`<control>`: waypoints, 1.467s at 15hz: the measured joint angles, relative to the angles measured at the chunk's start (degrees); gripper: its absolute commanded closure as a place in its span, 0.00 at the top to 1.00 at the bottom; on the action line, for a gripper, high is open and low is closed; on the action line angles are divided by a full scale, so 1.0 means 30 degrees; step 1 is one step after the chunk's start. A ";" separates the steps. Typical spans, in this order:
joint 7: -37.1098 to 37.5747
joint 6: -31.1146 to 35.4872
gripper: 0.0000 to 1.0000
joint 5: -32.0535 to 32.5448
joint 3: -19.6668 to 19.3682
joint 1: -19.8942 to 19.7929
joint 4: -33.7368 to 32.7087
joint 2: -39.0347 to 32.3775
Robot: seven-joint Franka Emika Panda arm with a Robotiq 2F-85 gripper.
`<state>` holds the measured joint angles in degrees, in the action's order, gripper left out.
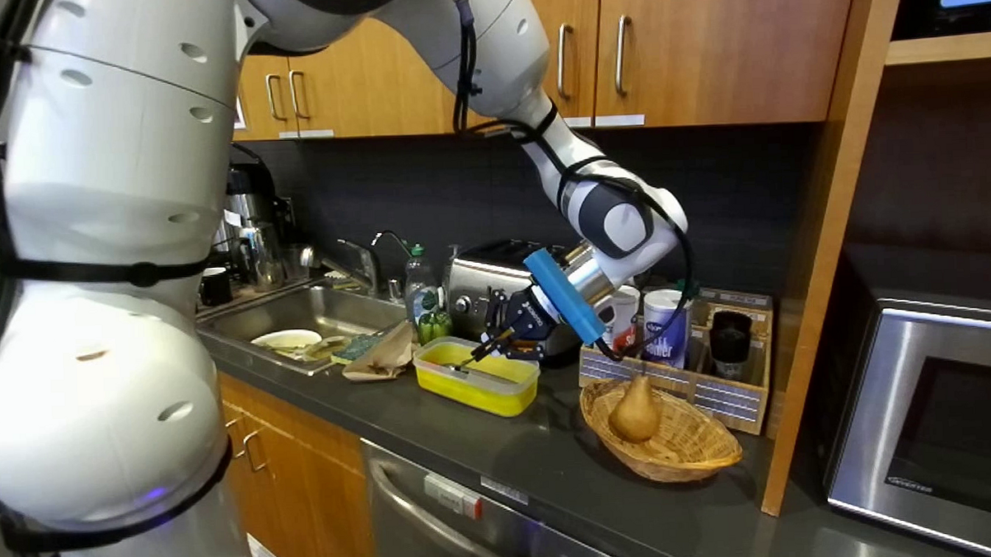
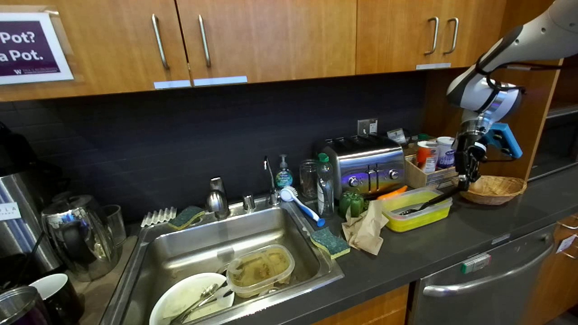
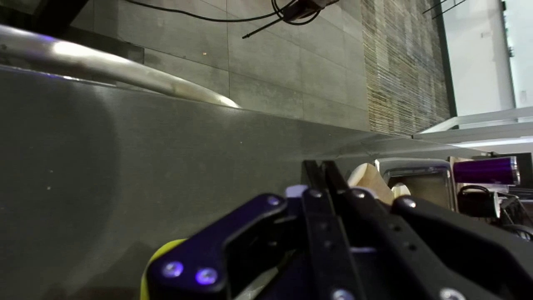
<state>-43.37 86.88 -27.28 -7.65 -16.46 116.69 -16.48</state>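
Observation:
In the wrist view, my gripper (image 3: pixel 320 163) has its fingers (image 3: pixel 310 175) drawn together. It reaches down over a yellow tub (image 1: pixel 475 395) with a translucent rim; only a sliver of the tub (image 3: pixel 156 260) shows beside the gripper in that view. A dark-handled utensil (image 2: pixel 435 200) slants out of the tub, its lower end inside and its handle running up to the gripper. The fingers are closed on the handle. A pear (image 1: pixel 635 414) sits in a wicker basket (image 1: pixel 699 449) to the side of the tub in an exterior view.
Behind the tub stands a toaster (image 2: pixel 372 169). Crumpled brown paper (image 2: pixel 365 228), a green pepper (image 2: pixel 352 204) and a dish soap bottle (image 2: pixel 325 187) stand between tub and sink (image 2: pixel 316 266). A wooden organizer (image 1: pixel 714 394) holds canisters. The counter's front edge borders the dishwasher (image 2: pixel 487 275).

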 measured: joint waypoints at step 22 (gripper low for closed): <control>0.3058 -0.2351 0.01 0.0509 0.0515 0.0312 -0.2893 -0.2789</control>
<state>-34.20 79.83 -25.76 -6.11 -15.53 108.01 -24.85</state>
